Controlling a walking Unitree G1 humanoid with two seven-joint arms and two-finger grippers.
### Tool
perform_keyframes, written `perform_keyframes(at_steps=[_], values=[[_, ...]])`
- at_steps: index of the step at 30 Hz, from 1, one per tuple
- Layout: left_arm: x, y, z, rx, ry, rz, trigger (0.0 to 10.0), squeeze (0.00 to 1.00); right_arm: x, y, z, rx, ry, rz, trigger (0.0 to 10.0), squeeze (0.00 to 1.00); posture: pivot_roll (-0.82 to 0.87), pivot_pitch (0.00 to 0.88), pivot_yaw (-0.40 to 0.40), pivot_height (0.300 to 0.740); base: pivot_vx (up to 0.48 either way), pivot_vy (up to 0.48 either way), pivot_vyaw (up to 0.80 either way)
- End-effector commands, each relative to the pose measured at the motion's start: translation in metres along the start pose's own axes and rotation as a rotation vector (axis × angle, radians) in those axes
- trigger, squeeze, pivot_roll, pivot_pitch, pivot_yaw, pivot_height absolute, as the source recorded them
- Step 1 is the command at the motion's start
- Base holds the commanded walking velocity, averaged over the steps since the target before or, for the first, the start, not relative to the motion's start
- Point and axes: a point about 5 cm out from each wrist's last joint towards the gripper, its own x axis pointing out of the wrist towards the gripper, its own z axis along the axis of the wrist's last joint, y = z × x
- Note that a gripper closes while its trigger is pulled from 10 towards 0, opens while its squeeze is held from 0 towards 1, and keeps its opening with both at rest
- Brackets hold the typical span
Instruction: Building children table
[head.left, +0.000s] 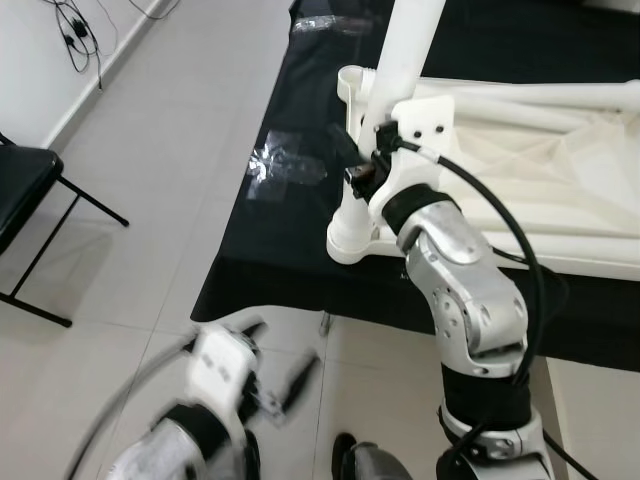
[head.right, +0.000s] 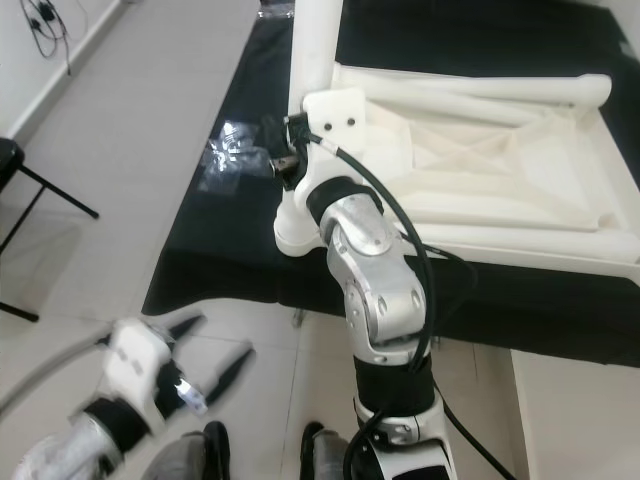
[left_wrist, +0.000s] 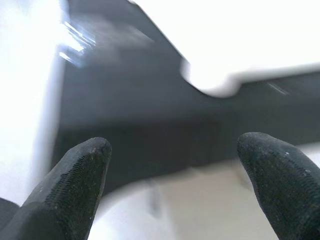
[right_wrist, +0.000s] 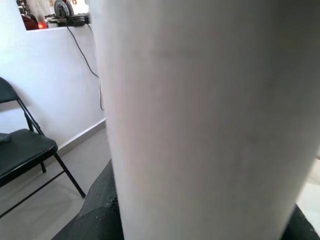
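A white children's table (head.left: 545, 170) lies upside down on a black cloth (head.left: 285, 235). At its near left corner a thick white table leg (head.left: 405, 50) stands upright. My right gripper (head.left: 365, 165) is shut on that leg partway up; in the right wrist view the leg (right_wrist: 200, 120) sits close between the black fingers (right_wrist: 95, 215). My left gripper (head.left: 283, 345) is open and blurred, at about table-top height in front of the cloth's edge. Between its fingertips (left_wrist: 80, 165) the left wrist view shows the table's white corner (left_wrist: 215, 80) and dark cloth.
Strips of clear tape are stuck on the cloth left of the leg. A black folding chair (head.left: 25, 190) stands on the tiles at far left. Cables (head.left: 75, 30) run along the white wall at the top left.
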Motion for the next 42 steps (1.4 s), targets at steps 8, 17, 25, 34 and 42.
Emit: perform_keyframes(at_steps=[8, 17, 25, 34, 42], values=[[0.023, 0.081, 0.081, 0.145, -0.225, 0.111, 10.0, 0.0, 0.004, -0.007, -0.032, 0.037, 0.126, -0.059, 10.0, 0.0, 0.1, 0.183, -0.053, 0.74, 0.0, 0.0, 0.0], [0.072, 0.057, 0.175, 0.076, -0.431, -0.391, 10.0, 0.0, 0.001, 0.007, -0.03, 0.083, 0.072, -0.027, 10.0, 0.0, 0.09, 0.176, -0.017, 0.74, 0.0, 0.0, 0.0], [0.121, 0.017, 0.224, -0.062, -0.474, -0.75, 10.0, 0.0, 0.001, 0.02, -0.028, 0.117, 0.036, 0.007, 10.0, 0.0, 0.09, 0.18, 0.005, 0.74, 0.0, 0.0, 0.0], [0.156, -0.008, 0.236, -0.034, -0.396, -0.874, 10.0, 0.0, -0.001, 0.027, -0.024, 0.133, 0.015, 0.02, 10.0, 0.0, 0.09, 0.188, 0.022, 0.74, 0.0, 0.0, 0.0], [0.184, -0.012, 0.24, 0.052, -0.266, -0.859, 10.0, 0.0, -0.001, 0.035, -0.018, 0.129, -0.021, 0.063, 10.0, 0.0, 0.09, 0.19, 0.026, 0.74, 0.0, 0.0, 0.0]])
